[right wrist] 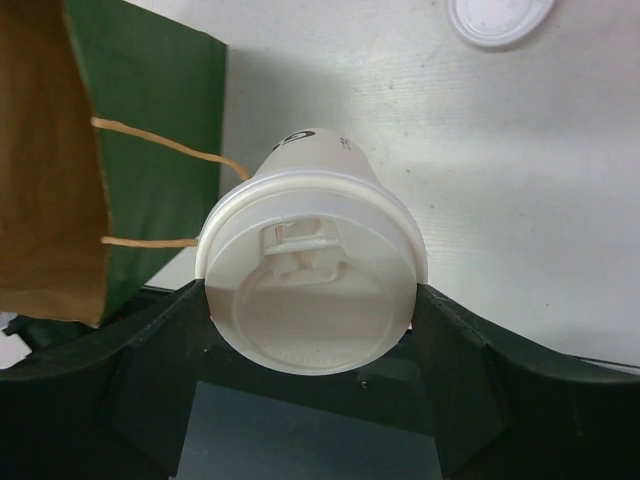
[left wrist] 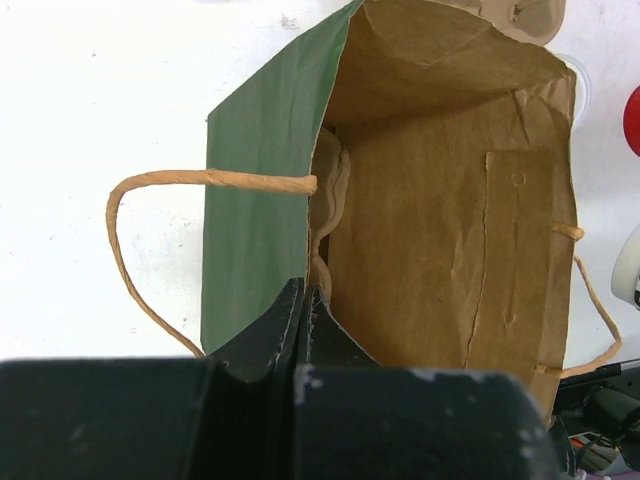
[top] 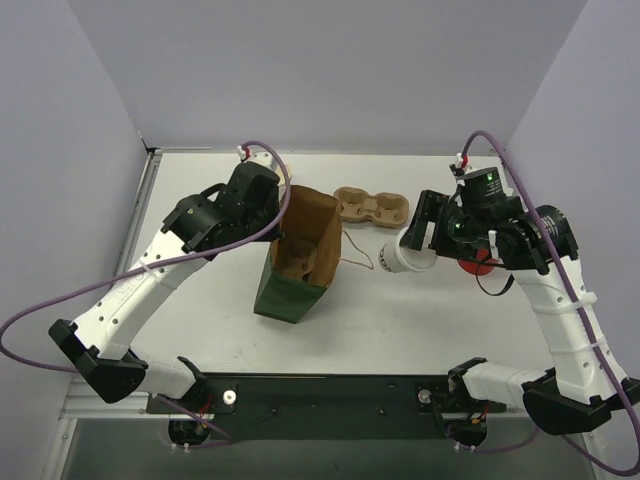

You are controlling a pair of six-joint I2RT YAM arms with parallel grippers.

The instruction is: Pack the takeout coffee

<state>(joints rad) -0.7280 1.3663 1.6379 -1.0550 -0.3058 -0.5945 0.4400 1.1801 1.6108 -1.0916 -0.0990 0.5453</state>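
The takeout coffee (right wrist: pixel 312 270), a small white paper cup with a round white lid, lies sideways between my right gripper's (right wrist: pixel 312 298) black fingers, lid toward the wrist camera. From above, the cup (top: pixel 398 259) hangs over the table just right of the paper bag (top: pixel 300 262), with the right gripper (top: pixel 410 250) shut on its sides. The bag is green outside and brown inside, and it stands open-mouthed (left wrist: pixel 450 200). My left gripper (left wrist: pixel 305 300) is shut on the bag's left wall at the rim, seen from above (top: pixel 283 215) at the bag's top left.
A brown two-hole cardboard carrier (top: pixel 372 208) lies behind the bag. A red cup (top: pixel 480 265) is partly hidden under the right arm. A loose white lid (right wrist: pixel 498 18) sits on the table beyond the cup. The bag's paper handles (left wrist: pixel 150 185) hang outward.
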